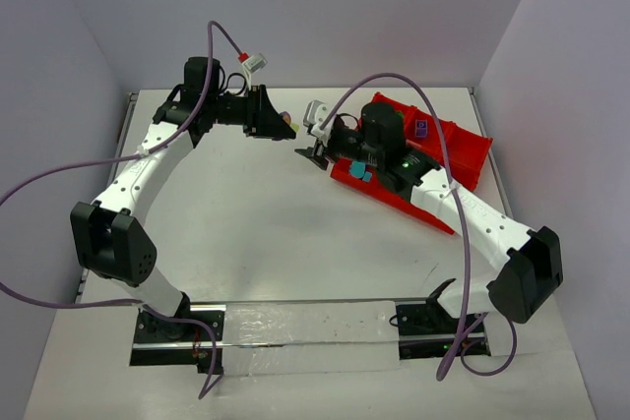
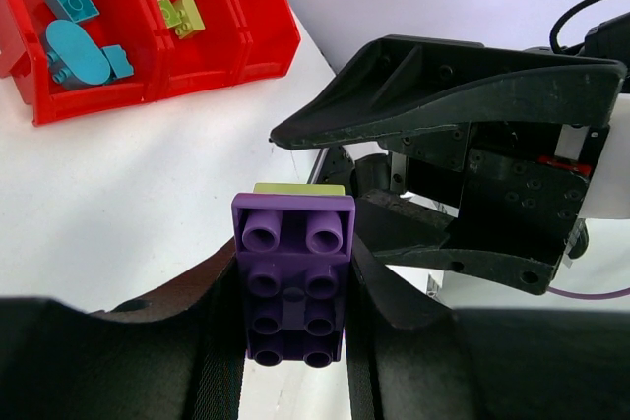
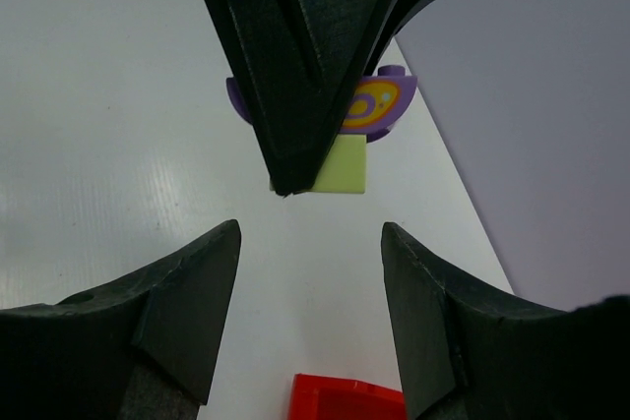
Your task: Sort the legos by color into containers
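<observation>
My left gripper is shut on a clump of legos. Its front is a purple studded brick, and a yellow-green brick is stuck on the far end. From the right wrist view the clump shows a purple rounded piece above the yellow-green brick. My right gripper stands open just short of the clump, with nothing between its fingers. Seen from above, the left gripper and right gripper face each other at the table's back middle. The red tray lies to the right.
The tray holds teal bricks in one compartment and yellow-green bricks in the one beside it. A purple brick lies in a far compartment. The right arm reaches across the tray's near side. Walls close in the table's back and sides.
</observation>
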